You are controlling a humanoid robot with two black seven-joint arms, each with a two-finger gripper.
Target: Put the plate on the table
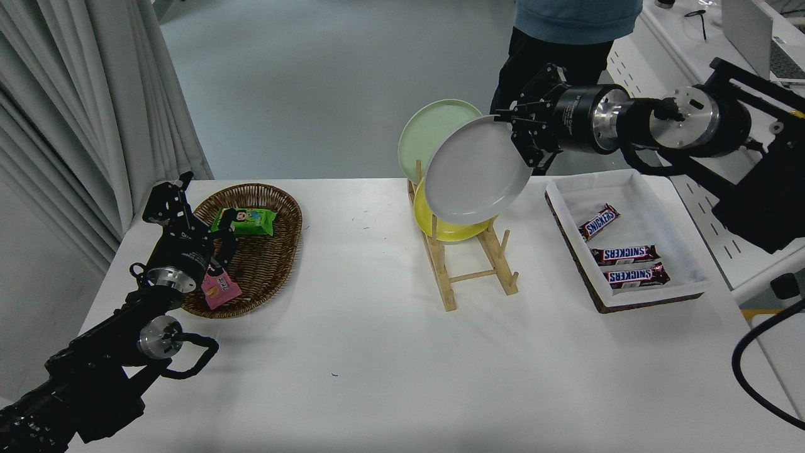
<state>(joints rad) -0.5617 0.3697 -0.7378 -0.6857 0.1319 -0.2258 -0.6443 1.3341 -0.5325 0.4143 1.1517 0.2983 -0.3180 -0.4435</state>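
The light-gray plate (476, 170) hangs in the air above the wooden dish rack (470, 264), lifted clear of it and tilted on edge. My right gripper (517, 135) is shut on the plate's upper right rim, the arm coming in from the right edge. The yellow plate (450, 228) and the pale green plate (423, 129) still stand in the rack, partly hidden behind the gray plate. The white table (402, 371) lies below. My left gripper (179, 201) is parked at the lower left, over a wicker basket.
A wicker basket (264, 255) with snack packets sits at the left. A white tray (629, 239) with chocolate bars sits at the right. A person (566, 38) stands at the far side, behind my right gripper.
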